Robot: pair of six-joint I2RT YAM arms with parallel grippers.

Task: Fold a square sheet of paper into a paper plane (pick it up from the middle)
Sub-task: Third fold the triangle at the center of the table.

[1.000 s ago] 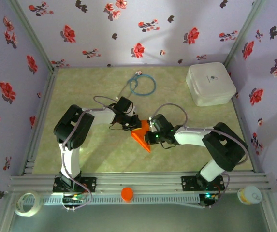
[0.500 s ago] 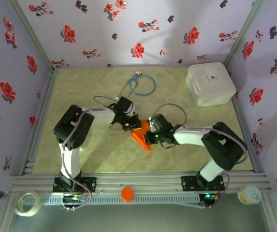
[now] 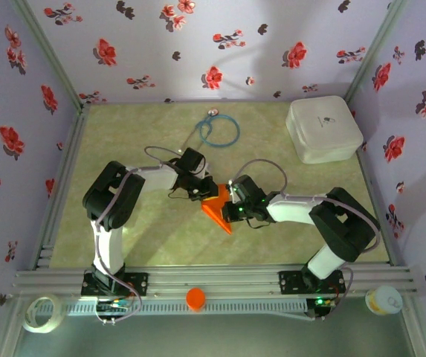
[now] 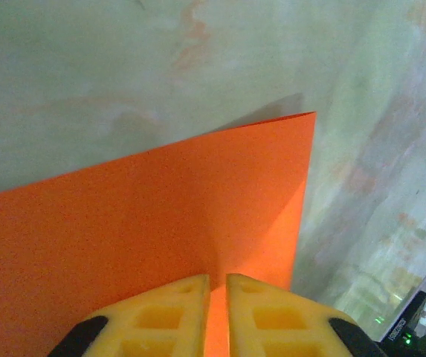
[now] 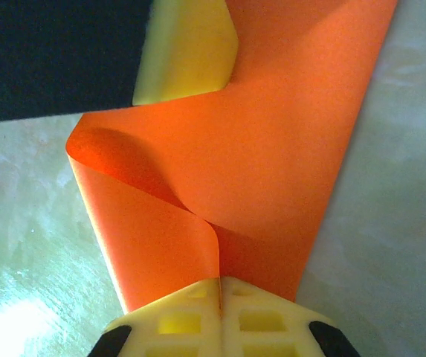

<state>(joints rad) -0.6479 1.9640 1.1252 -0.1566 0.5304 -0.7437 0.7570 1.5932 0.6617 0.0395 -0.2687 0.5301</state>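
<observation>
Left gripper (image 4: 217,280): mid-table, at the paper's left side. Jaws stand a thin slit apart, orange showing in the gap. Gripping or only touching, cannot tell.

Orange paper (image 3: 218,212): partly folded, about the middle of the table (image 3: 138,134), one tip pointing toward the near edge.

Right gripper (image 5: 220,282): jaws pressed together, pinching the paper where a curled fold runs in.

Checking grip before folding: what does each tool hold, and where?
Right tool pinches the paper at its curled fold. Left tool is over the paper's face, slightly apart; hold unclear.
</observation>
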